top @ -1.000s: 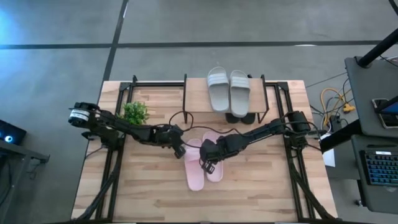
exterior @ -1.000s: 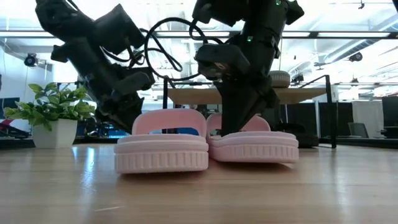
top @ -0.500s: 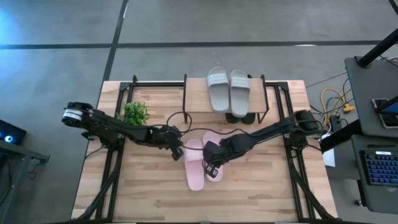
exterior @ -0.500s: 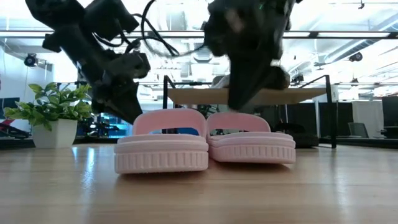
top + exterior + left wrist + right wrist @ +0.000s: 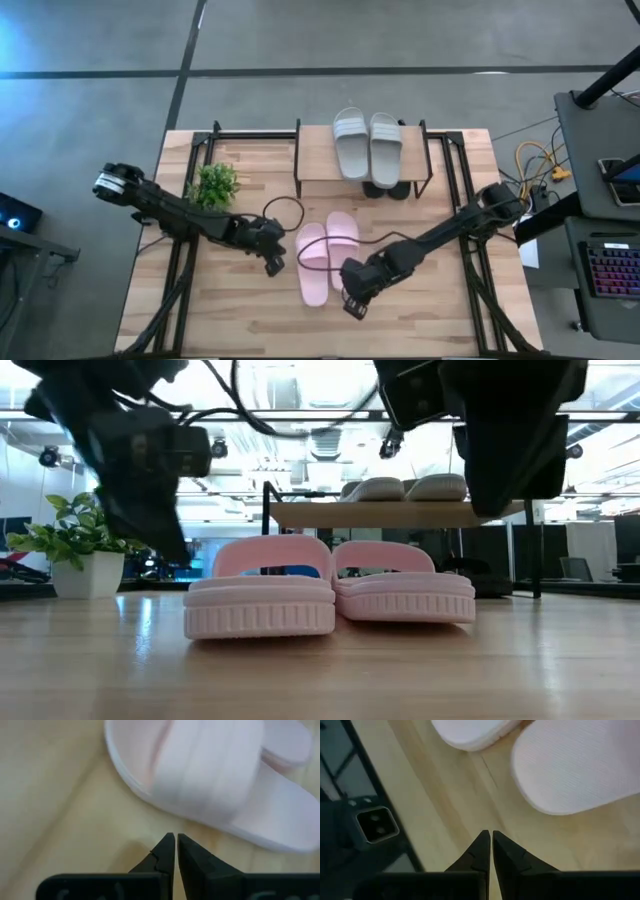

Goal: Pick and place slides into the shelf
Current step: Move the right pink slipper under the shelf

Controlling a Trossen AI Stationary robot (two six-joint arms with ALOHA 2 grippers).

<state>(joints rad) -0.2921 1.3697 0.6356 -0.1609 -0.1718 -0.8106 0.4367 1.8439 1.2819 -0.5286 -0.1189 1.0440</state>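
Both tools had let go and backed off the pink slides (image 5: pixel 326 255), the left tool (image 5: pixel 272 263) toward 9 o'clock, the right tool (image 5: pixel 354 301) toward 5 o'clock, each with fingers closed and empty. The pair sat side by side at mid-desk (image 5: pixel 240 310), with the shelf (image 5: pixel 318 150) at 12 o'clock holding the grey slides (image 5: pixel 367 143), so the pink pair apparently still needed shelving.

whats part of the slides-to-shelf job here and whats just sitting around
Job: pink slides on the table; grey slides on the shelf; black slides under it; left tool, right tool, both shut and empty.

Lying about: potted plant; keyboard.
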